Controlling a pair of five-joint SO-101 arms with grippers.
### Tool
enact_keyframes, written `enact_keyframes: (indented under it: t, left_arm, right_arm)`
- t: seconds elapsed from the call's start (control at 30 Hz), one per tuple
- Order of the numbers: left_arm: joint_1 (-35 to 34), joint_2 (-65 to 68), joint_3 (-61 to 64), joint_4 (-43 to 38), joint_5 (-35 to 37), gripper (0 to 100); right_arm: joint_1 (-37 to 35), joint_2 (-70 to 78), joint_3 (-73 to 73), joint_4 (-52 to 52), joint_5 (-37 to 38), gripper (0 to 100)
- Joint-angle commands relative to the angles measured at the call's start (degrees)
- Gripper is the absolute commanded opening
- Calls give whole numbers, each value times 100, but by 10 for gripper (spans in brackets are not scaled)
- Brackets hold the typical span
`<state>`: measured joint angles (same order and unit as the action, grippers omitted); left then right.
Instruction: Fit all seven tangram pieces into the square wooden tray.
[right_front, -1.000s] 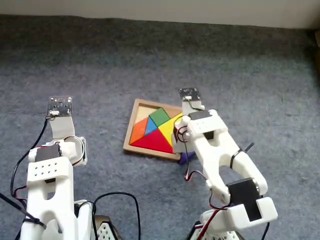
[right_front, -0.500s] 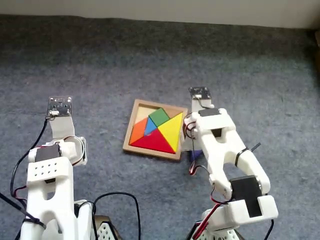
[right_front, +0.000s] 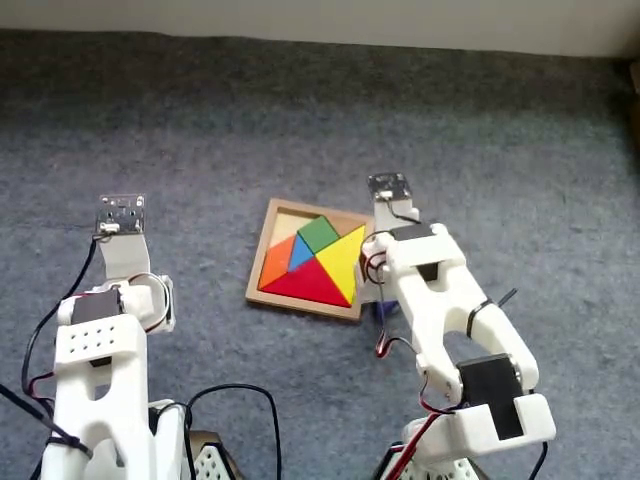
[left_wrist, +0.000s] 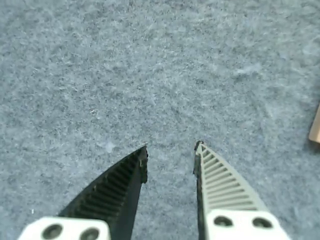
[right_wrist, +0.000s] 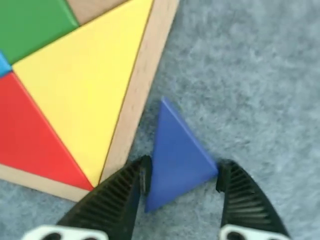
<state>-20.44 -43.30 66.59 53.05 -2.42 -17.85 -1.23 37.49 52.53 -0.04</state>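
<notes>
The square wooden tray (right_front: 263, 290) lies mid-carpet holding orange, small blue, green, yellow (right_front: 343, 262) and red (right_front: 305, 283) pieces; bare wood shows at its far corner (right_front: 287, 222). In the right wrist view a blue triangle (right_wrist: 177, 152) lies flat on the carpet just outside the tray's wooden rim (right_wrist: 142, 95). My right gripper (right_wrist: 181, 170) is open and straddles it, one fingertip close at each side. From above, the blue triangle (right_front: 390, 308) peeks out under the right arm (right_front: 430, 290). My left gripper (left_wrist: 170, 150) hangs open over bare carpet, far left of the tray.
Grey-blue carpet surrounds the tray on all sides. A corner of the tray (left_wrist: 315, 131) shows at the edge of the left wrist view. The left arm (right_front: 100, 335) stands at the front left, with cables by both arm bases.
The right arm swung off the tray to its right side, uncovering the yellow triangle, then edged back a little toward the tray. The left arm stayed put.
</notes>
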Motion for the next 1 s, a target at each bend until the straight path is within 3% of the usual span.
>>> enact_keyframes:
  t: [0.0,0.17,0.37,0.73,0.97]
  left_arm:
    - [-57,-84,-22,-79,-44,168]
    - [-48,-84,-22,-79,-44,168]
    - [-48,-84,-22,-79,-44,168]
    - [-48,-84,-22,-79,-44,168]
    - [-48,-84,-22,-88,-44,168]
  right_arm:
    - [-13,-277,-40,-110,88,216]
    - [-13,-277,-40,-127,431,211]
    - [-13,-321,-48,-119,659,126]
    - [330,-1270,-75,347,879,125]
    - [374,-1789,-145,330,2224,125]
